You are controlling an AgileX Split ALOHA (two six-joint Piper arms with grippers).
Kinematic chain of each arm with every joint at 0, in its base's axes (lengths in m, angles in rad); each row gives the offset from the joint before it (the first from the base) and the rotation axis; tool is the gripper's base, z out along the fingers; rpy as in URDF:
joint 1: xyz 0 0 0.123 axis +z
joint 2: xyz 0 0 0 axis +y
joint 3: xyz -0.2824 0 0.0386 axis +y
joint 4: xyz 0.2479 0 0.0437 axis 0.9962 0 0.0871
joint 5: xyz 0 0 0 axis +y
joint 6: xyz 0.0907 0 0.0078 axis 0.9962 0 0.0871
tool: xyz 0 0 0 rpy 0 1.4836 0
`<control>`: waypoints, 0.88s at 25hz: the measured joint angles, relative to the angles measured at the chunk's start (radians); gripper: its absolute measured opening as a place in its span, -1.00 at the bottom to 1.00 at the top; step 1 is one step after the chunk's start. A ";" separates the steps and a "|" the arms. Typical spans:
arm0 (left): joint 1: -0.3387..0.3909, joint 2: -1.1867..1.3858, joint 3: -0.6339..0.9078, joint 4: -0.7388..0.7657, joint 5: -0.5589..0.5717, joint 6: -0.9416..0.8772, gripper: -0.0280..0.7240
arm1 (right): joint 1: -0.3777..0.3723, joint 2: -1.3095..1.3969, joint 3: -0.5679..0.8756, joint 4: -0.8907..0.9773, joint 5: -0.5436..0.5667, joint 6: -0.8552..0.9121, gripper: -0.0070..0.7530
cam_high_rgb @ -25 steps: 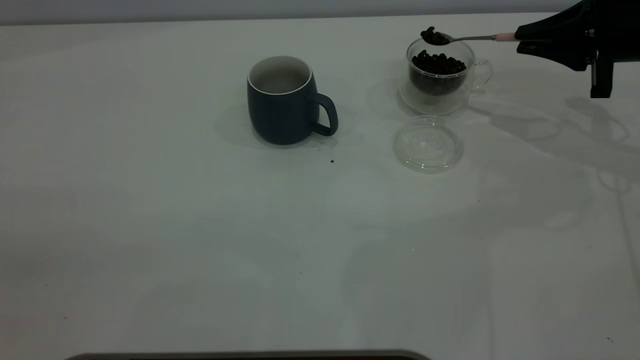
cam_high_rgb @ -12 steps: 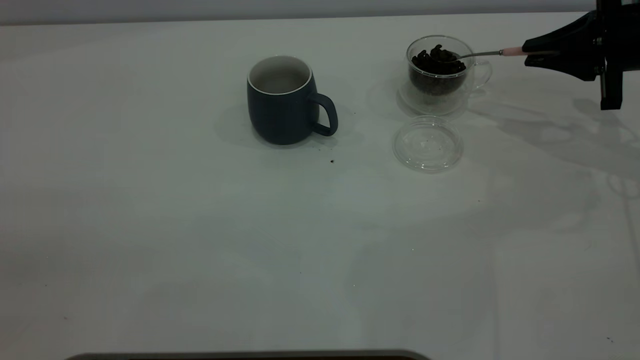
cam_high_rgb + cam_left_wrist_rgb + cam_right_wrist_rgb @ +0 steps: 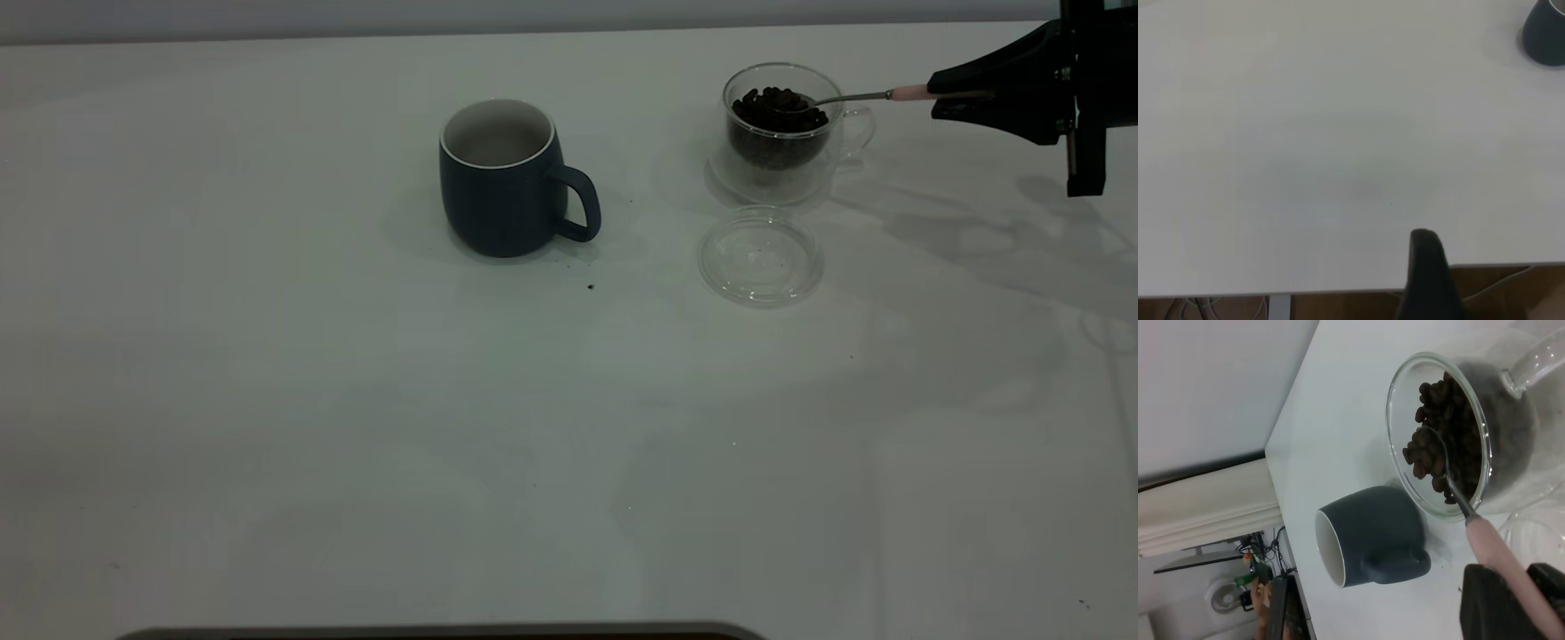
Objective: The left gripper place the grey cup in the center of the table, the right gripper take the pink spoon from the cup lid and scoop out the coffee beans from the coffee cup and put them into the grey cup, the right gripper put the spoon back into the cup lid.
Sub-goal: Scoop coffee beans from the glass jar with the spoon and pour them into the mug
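right gripper (image 3: 942,93) clamped on the handle end of the pink spoon (image 3: 907,92); ahead of its tip the bowl sits among the coffee beans (image 3: 778,107) in the coffee cup (image 3: 782,133). beans likely light and loose, glass fragile. grey cup (image 3: 502,178) farther ahead. left gripper (image 3: 1428,280) parked, grip undeterminable.

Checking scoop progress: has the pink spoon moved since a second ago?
Yes. The pink spoon, held by the right gripper, has dropped from above the coffee cup rim down into the coffee beans; the cup stayed put.
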 joint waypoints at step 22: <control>0.000 0.000 0.000 0.000 0.000 0.000 0.58 | 0.104 0.000 0.000 0.094 0.097 -0.136 -0.70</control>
